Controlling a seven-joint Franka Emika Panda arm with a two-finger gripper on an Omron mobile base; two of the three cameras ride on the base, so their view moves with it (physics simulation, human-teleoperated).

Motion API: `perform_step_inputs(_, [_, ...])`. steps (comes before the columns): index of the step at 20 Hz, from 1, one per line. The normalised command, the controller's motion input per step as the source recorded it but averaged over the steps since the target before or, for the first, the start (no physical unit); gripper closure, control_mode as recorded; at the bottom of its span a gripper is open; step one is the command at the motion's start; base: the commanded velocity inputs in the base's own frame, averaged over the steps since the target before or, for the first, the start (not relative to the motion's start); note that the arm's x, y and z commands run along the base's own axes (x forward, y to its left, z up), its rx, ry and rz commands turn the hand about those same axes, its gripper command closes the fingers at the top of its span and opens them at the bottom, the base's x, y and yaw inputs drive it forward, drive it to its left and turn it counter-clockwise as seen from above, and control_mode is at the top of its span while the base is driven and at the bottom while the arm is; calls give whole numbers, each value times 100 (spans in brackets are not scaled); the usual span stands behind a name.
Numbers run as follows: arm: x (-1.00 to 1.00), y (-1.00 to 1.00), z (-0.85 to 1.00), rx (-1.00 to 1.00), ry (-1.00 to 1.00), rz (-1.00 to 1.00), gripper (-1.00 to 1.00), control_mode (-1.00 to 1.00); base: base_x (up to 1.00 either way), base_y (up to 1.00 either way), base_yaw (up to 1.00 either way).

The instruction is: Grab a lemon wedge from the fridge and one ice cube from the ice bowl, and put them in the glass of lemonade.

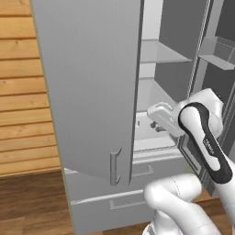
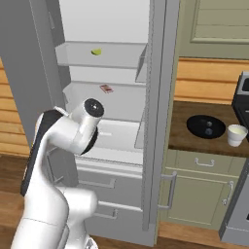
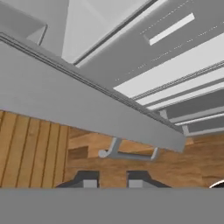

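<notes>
We look along the tool (image 3: 112,183), whose two small dark fingertips (image 3: 89,179) stand a little apart at the bottom with nothing between them. Just above them the light-grey fridge door (image 3: 78,109) crosses the view as a slanted slab, its grey bar handle (image 3: 127,154) hanging under the lower edge. Behind lies a brown wooden plank floor (image 3: 30,148). Upper right, we see the grey fridge drawer fronts (image 3: 175,52), one with a pale recessed slot.
</notes>
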Motion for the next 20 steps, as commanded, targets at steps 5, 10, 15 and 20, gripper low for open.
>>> perform_step_inputs(5, [19,-84,4,36,1,-3,-100,-100,0,0,0])
perform_step_inputs(10, [63,20,0,-1,7,0,-100,-100,0,0,0])
perform_step_inputs(15, [83,19,27,-7,21,0,-100,-100,0,0,0])
perform_step_inputs(20, [38,0,1,-1,6,-1,-100,-100,0,0,0])
